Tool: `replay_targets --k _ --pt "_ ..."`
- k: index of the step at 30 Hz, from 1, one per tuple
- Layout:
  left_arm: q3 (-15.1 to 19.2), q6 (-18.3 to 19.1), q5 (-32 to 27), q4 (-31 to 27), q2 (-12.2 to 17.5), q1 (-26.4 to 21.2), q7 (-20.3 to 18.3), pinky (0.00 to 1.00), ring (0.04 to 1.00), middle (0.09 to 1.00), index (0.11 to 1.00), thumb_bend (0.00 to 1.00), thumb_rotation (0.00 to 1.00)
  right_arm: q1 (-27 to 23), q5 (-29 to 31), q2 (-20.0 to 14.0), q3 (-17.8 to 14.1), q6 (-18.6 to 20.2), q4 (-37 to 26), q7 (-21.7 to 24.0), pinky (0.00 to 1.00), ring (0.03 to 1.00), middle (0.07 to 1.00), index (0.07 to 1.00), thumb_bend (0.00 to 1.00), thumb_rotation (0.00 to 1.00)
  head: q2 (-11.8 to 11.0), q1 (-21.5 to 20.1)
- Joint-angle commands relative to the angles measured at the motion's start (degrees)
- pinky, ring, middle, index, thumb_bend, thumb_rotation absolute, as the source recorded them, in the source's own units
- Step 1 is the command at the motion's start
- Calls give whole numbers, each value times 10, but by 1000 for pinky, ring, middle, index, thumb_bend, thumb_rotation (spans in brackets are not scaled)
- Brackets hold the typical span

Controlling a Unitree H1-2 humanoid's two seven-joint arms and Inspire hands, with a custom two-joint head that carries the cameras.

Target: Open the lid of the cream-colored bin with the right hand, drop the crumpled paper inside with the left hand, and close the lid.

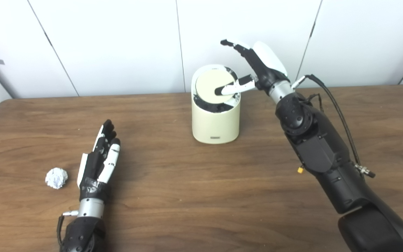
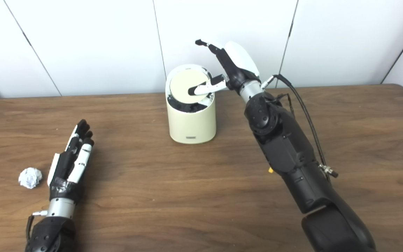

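Observation:
The cream-colored bin (image 1: pixel 216 120) stands upright at the back middle of the table. Its round lid (image 1: pixel 211 85) is shut, with a dark reflection showing at its front edge. My right hand (image 1: pixel 254 68) is open above and right of the bin, and its thumb rests on the lid while its fingers point up and away. The crumpled paper (image 1: pixel 56 178) is a small white ball lying on the table at the front left. My left hand (image 1: pixel 100 157) is held open above the table just right of the paper, holding nothing.
The wooden table (image 1: pixel 201 196) runs across the whole view. White wall panels (image 1: pixel 117 45) stand right behind its far edge. My right forearm (image 1: pixel 320 150) with its loose cable reaches over the table's right half.

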Motion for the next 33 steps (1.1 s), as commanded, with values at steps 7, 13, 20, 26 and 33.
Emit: replay_targets --k 7,13,20,26,33 --pt "1 -6 -1 -17 -3 -2 3 1000 1000 1000 1000 221 505 -16 -23 -15 6 -6 0 -10 852 904 905 858 912 110 1 1" --pt "1 -6 -2 -19 -5 -2 3 1000 1000 1000 1000 229 507 -15 -23 -18 7 -9 3 -12 867 906 908 860 912 89 1 4" --pt "3 -7 -2 -19 -5 -4 4 1000 1000 998 1000 241 520 -10 -20 -20 8 -12 6 -13 885 908 907 860 909 99 2 4" --pt "2 -7 -4 -21 -5 -2 2 1000 1000 998 1000 215 517 -7 -14 -15 3 -3 -19 -10 863 908 908 867 847 250 5 4" --pt "-5 -15 4 -11 -4 -2 -3 1000 1000 988 1000 258 568 -14 0 0 -10 -1 -26 -14 835 904 901 865 710 347 6 6"
